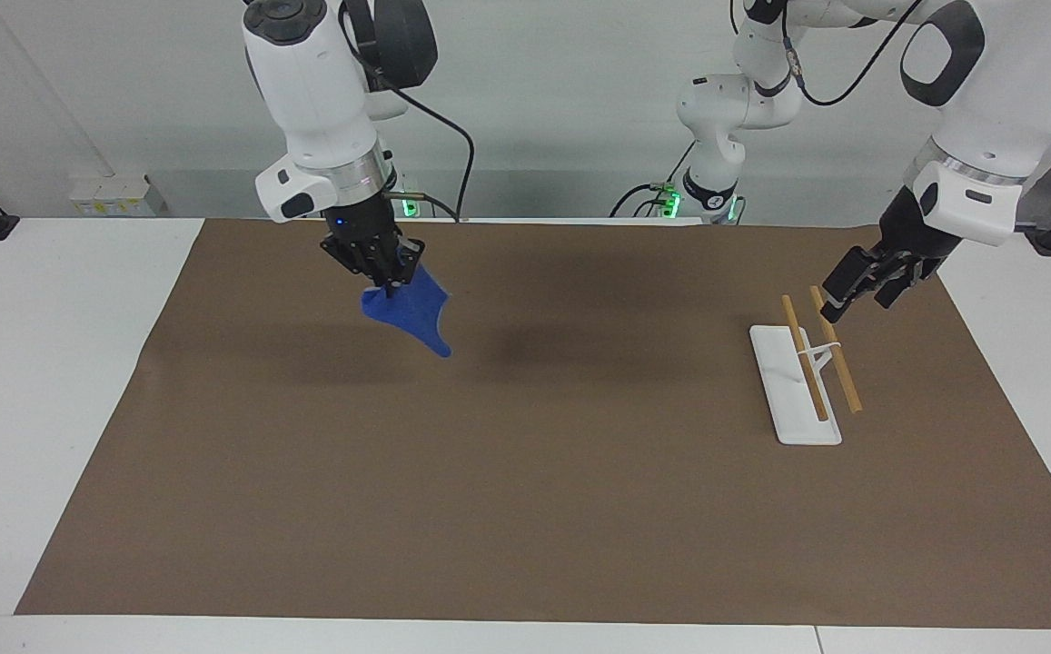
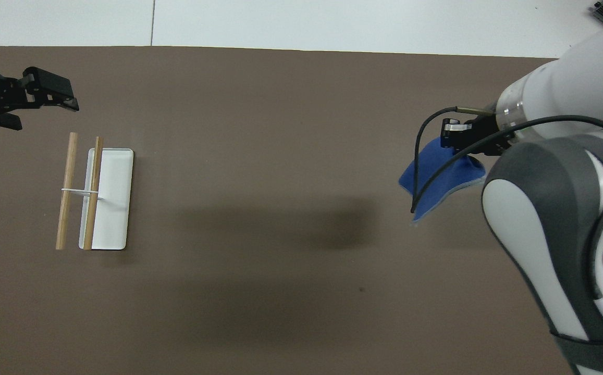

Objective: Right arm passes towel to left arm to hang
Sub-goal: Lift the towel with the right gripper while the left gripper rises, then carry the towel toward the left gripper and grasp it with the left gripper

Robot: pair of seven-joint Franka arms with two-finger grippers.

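My right gripper [image 1: 387, 278] is shut on the top corner of the blue towel [image 1: 409, 313]. The towel hangs free in the air over the brown mat, on the right arm's half of the table. In the overhead view the towel [image 2: 437, 179] hangs under the right gripper [image 2: 460, 143]. The rack has a white base [image 1: 788, 391] and two wooden bars [image 1: 820, 354]. It stands toward the left arm's end and also shows in the overhead view [image 2: 113, 198]. My left gripper [image 1: 855, 304] is open and empty, in the air close to the rack's end; it shows in the overhead view [image 2: 40, 112].
The brown mat [image 1: 525, 509] covers most of the white table [image 1: 44, 381]. The right arm's thick forearm [image 2: 556, 219] fills the overhead view's lower corner. A black cable [image 2: 426, 172] loops in front of the towel.
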